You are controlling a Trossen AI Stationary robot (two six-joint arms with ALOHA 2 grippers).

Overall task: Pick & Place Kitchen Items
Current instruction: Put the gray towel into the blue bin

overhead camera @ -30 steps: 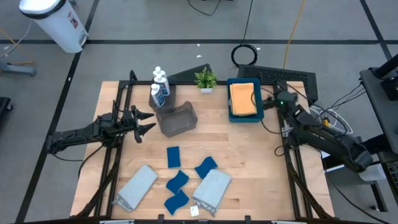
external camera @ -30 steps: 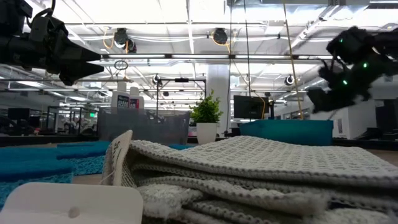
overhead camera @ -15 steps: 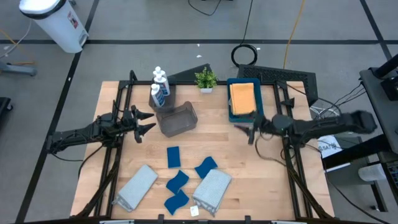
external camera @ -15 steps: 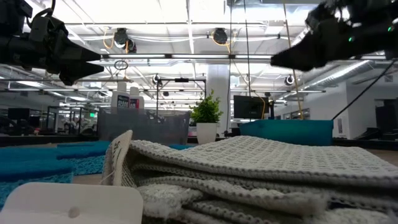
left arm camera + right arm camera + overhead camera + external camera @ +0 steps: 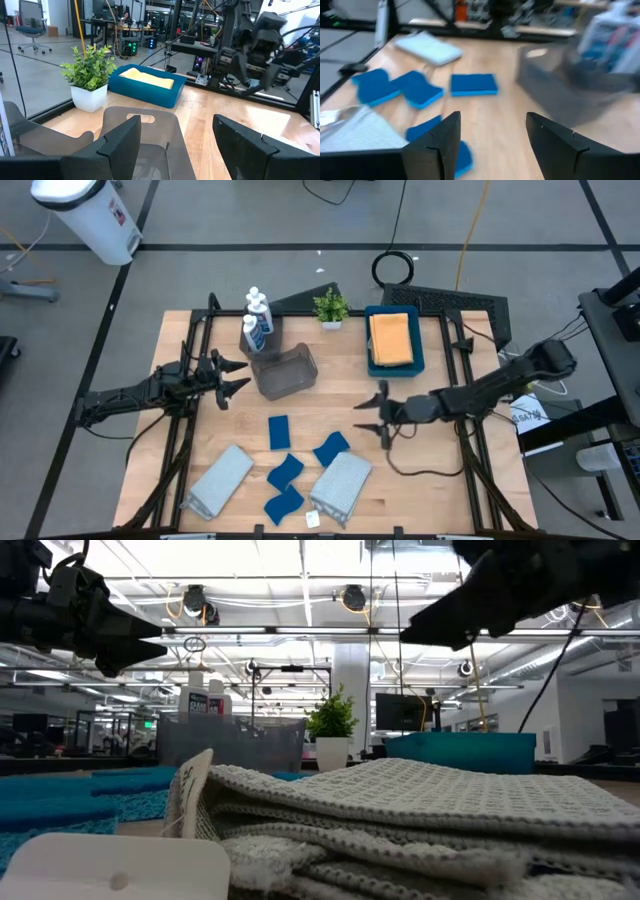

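High view. Left gripper over the table's left side, fingers spread, nothing between them, aimed at the grey bin lying just beside it. Right gripper out over mid-table, fingers apart and empty, aimed toward the sponges. Three white bottles upright in a cluster at the far edge, inside a second grey bin behind the first. Potted plant beside them; blue tray further right holds the orange cloth, long axis running front to back. Four blue sponges loose at centre front: one upright rectangle, long axis front to back; the other three lie slanted. Two grey cloths near the front edge, both long axes running diagonally, near-left to far-right.

Low view. Grey cloth fills the foreground, folded layers stacked. Bin, plant and tray in a row behind. Both grippers hang high above the table.

Left wrist view. Fingers wide, nothing held; bin straight ahead with its handle slot facing the camera.

Right wrist view. Fingers parted, empty. Sponges ahead; one rectangular sponge lies crosswise. Bottles blurred behind the bin.
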